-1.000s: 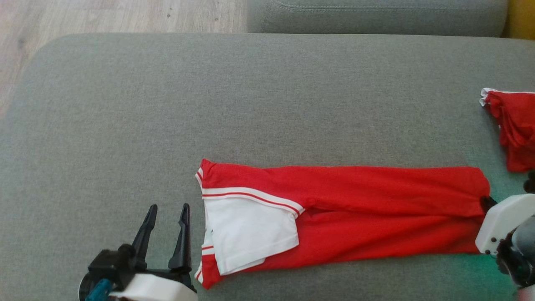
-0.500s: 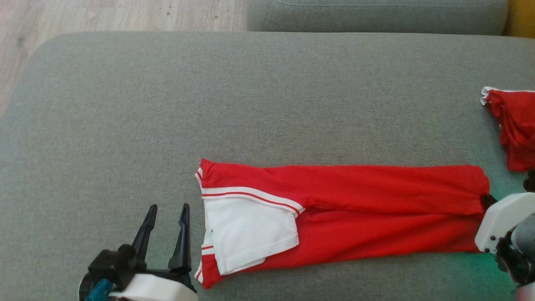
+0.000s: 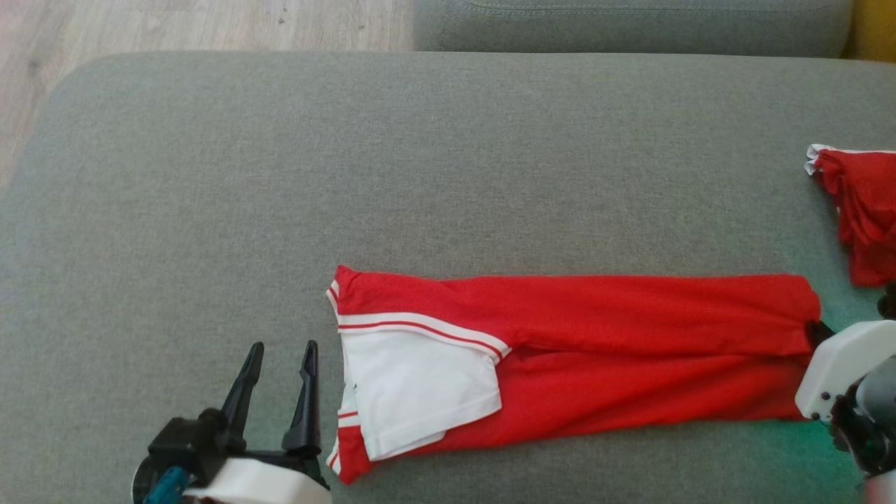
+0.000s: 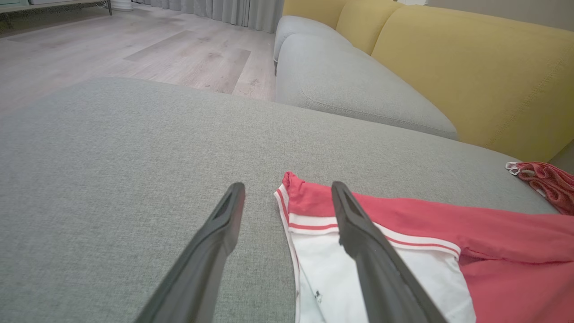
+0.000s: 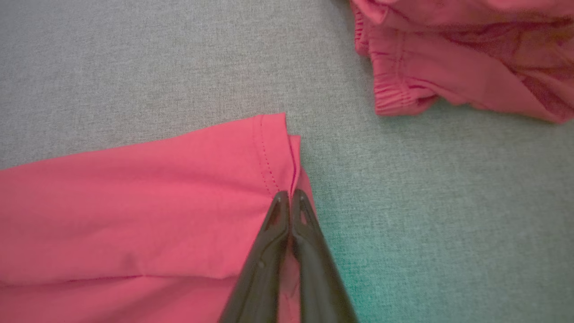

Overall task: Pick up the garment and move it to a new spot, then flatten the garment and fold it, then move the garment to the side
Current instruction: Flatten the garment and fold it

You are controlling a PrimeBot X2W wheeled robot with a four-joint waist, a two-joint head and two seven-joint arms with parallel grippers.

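In the head view, the garment (image 3: pixel 574 350) lies on the near half of the grey cushion (image 3: pixel 420 175), running from the middle out to the right edge. It is a long red strip with its long sides turned in. At its left end a white sleeve (image 3: pixel 420 392) edged in red stripes is laid over the red. We judge the move to a new spot, the flattening and the lengthwise fold to be done. The crosswise fold and the shift to the side are not yet done. The left jaws stand apart and empty at the near left, just beside the garment's left end. The right jaws meet the garment's right end at the right edge of the view. A second red garment (image 3: pixel 864 217) lies bunched at the far right, apart from ours (we take it for another piece, not part of this job).

In the left wrist view, the left jaws are wide open and low over the cushion. One finger is over bare grey and the other crosses the white sleeve in the picture; we cannot tell whether it touches. Beyond stand a yellow sofa (image 4: pixel 471 67) and a wooden floor (image 4: pixel 134 40).

In the right wrist view, the right jaws are pressed together on the garment's stitched hem (image 5: pixel 269 152). The cloth draws into small creases at the tips, so we judge it a pinch on the fabric. The red cloth here lies smooth and flat, with one soft fold line along it. The other red piece sits rumpled at the far right.
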